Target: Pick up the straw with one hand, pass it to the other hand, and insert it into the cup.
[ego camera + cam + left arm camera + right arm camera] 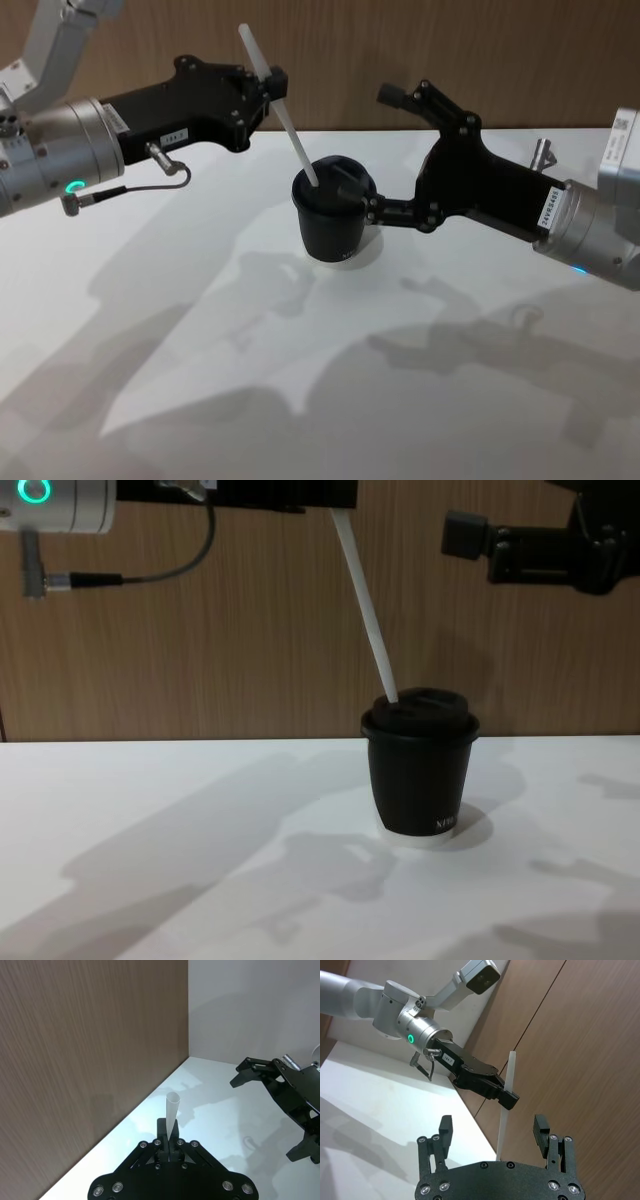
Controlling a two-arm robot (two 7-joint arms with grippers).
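The black cup (333,225) stands upright mid-table, also in the chest view (420,775). The white straw (285,115) leans up and to the left, its lower end touching the left side of the domed lid; whether it sits in the hole I cannot tell. My left gripper (270,82), with silver plug and cable, is shut on the straw's upper part above and left of the cup; the wrist view shows the straw (172,1112) pinched between its fingers (161,1132). My right gripper (380,154) stands open just right of the cup, both fingers raised above the cup's height. Its wrist view shows the straw (507,1105) beyond the spread fingers (445,1130).
A white table (200,320) carries the cup, with open surface on all sides. A brown wooden wall (420,40) rises directly behind the arms, close to the left gripper's back.
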